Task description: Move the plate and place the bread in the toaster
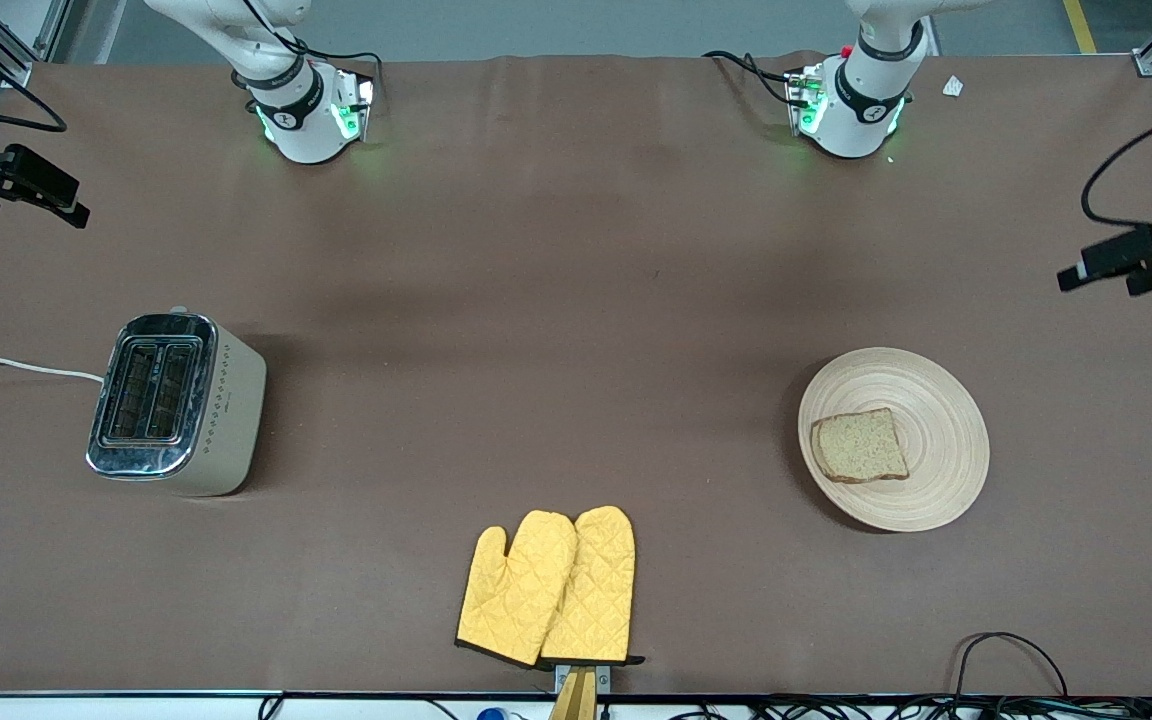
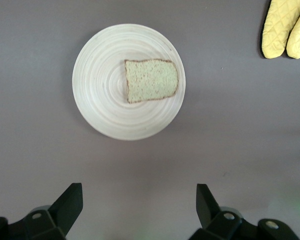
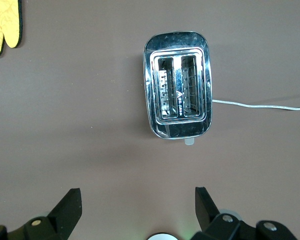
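So we haven't started yet: the bread (image 1: 860, 446) sits on the plate (image 1: 936, 400) at the left arm's end, toaster (image 1: 176, 402) empty at the right arm's end. Left gripper (image 2: 138, 207) over bare table by the plate, right gripper (image 3: 137, 210) by the toaster, both spread wide, holding nothing.

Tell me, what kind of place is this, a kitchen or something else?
Probably a robot lab staged as a kitchen, not a real one. Two arms are bolted to a table under a brown cover, with loose cables. The toaster, the bread on its plate and the mitts look like props.
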{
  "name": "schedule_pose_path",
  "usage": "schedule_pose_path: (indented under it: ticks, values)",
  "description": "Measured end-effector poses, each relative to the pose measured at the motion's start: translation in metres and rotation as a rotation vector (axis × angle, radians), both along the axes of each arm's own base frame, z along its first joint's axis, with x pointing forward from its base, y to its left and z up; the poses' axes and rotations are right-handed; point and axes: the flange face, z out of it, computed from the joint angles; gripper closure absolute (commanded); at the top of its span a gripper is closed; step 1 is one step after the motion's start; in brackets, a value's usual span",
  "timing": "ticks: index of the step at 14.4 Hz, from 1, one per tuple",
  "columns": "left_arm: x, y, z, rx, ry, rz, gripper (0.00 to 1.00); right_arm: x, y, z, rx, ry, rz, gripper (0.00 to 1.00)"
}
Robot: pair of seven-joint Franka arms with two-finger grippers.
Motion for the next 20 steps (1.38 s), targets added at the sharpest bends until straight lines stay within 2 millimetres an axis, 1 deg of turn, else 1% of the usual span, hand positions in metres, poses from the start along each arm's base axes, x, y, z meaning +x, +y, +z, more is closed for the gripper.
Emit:
schedule_pose_path:
  ticks: [3,4,7,9,11,12,14,15,17,18,20]
  values:
    - [0.023,0.043,-0.051,-0.081,0.004,0.049,0.0,0.0,0.001,0.0,0.003,0.0,0.001,0.0]
    - [0.029,0.053,-0.067,-0.092,0.01,0.065,0.0,0.0,0.001,0.0,0.003,0.0,0.001,0.0]
    - [0.045,0.072,-0.11,-0.118,0.01,0.097,0.0,0.0,0.0,0.0,0.004,0.0,0.0,0.0]
    - [0.051,0.091,-0.145,-0.158,0.006,0.083,0.0,0.0,0.0,0.0,0.004,0.001,0.0,0.0]
    - [0.055,0.12,-0.187,-0.204,-0.011,0.065,0.0,0.0,0.0,0.0,0.004,0.001,0.0,0.0]
    - [0.054,0.136,-0.213,-0.237,-0.019,0.054,0.0,0.0,0.0,0.0,0.004,0.001,0.0,0.0]
    - [0.052,0.165,-0.26,-0.311,-0.036,0.041,0.04,0.0,0.0,0.0,0.005,0.002,0.0,0.0]
    - [0.049,0.176,-0.283,-0.347,-0.04,0.045,0.1,0.0,0.001,0.0,0.005,0.002,0.0,0.0]
    - [0.044,0.191,-0.325,-0.397,-0.025,0.066,0.18,0.0,0.001,0.0,0.005,0.002,0.0,0.0]
    - [0.043,0.193,-0.342,-0.414,-0.012,0.075,0.19,0.0,0.001,0.0,0.005,0.002,0.0,0.0]
    - [0.043,0.188,-0.364,-0.443,0.005,0.084,0.22,0.0,0.001,0.0,0.005,0.002,0.0,0.0]
